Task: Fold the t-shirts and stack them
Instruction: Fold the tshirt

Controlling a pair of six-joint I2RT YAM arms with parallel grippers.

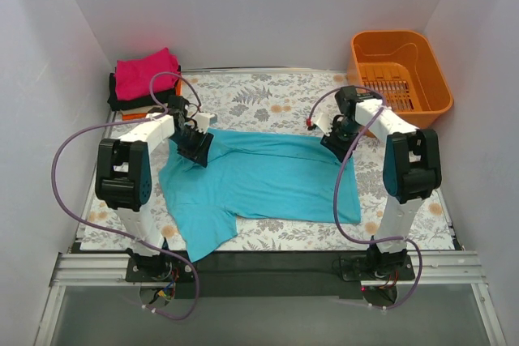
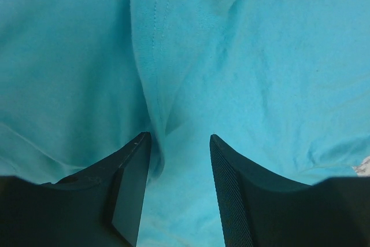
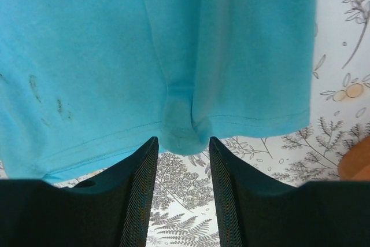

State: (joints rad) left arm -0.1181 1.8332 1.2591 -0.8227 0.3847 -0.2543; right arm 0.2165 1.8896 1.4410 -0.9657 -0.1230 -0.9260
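A teal t-shirt (image 1: 259,180) lies half spread on the floral table cover, one sleeve reaching toward the near left. My left gripper (image 1: 195,145) is low over its far left part. In the left wrist view the left gripper (image 2: 180,137) is open, with a raised seam fold of teal cloth (image 2: 153,56) running down beside the left finger. My right gripper (image 1: 335,142) is at the shirt's far right edge. In the right wrist view the right gripper (image 3: 182,140) is open, and a bunched bit of hem (image 3: 182,134) sits just at its fingertips. A folded magenta shirt (image 1: 144,73) tops a black one (image 1: 130,103) at the far left.
An orange plastic basket (image 1: 401,70) stands at the far right corner. White walls close in the table on the left, back and right. The floral table cover (image 1: 268,95) shows bare behind the shirt and along the right side.
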